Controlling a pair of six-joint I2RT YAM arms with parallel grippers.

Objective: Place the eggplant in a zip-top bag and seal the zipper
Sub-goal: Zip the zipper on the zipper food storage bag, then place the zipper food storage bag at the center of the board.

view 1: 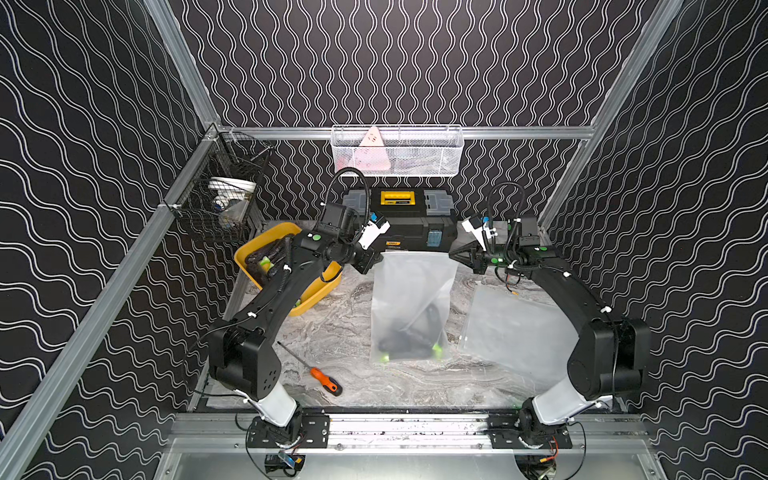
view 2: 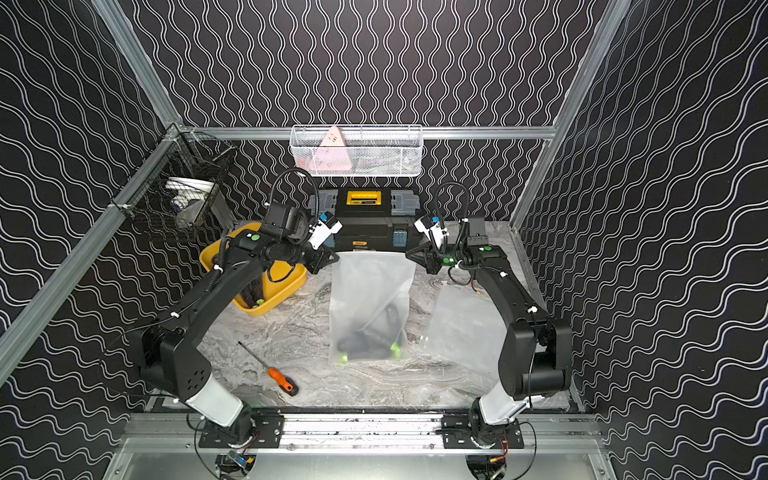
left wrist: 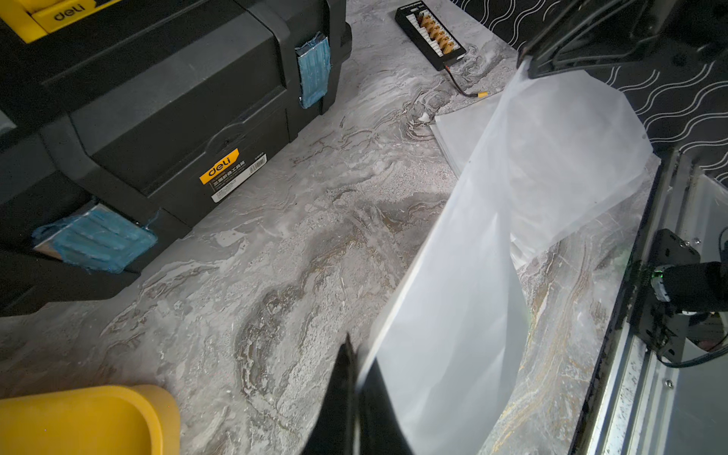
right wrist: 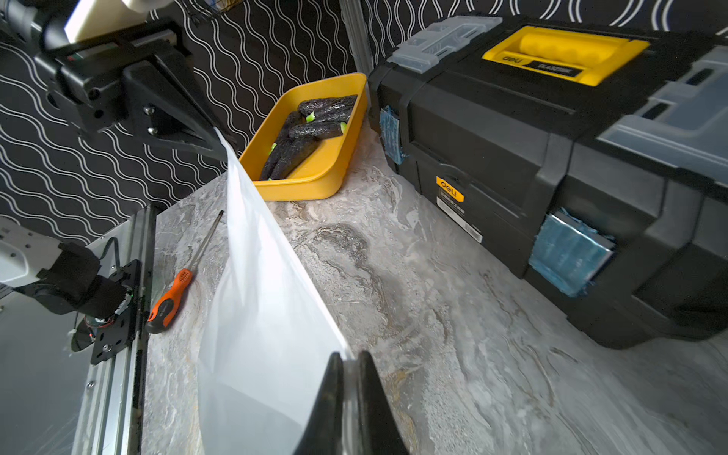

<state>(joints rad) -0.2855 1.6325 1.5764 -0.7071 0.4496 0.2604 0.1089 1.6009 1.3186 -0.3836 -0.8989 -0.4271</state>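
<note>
A: In both top views the zip-top bag (view 1: 411,291) is hanging just in front of the toolbox (view 1: 399,220); the eggplant (view 1: 409,343) is lying in its bottom.
B: Jaws?
A: The left gripper (view 1: 376,261) and right gripper (view 1: 455,254) are pinching its top corners, closed tight.
B: Wrist views?
A: Left wrist: fingers (left wrist: 338,394) are clamping the bag's edge. Right wrist: likewise.

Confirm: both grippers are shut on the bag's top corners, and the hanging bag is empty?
Not empty: both top views show eggplant lying at the bottom of the bag. The rest holds: the left gripper and right gripper are shut on its top corners.
</note>
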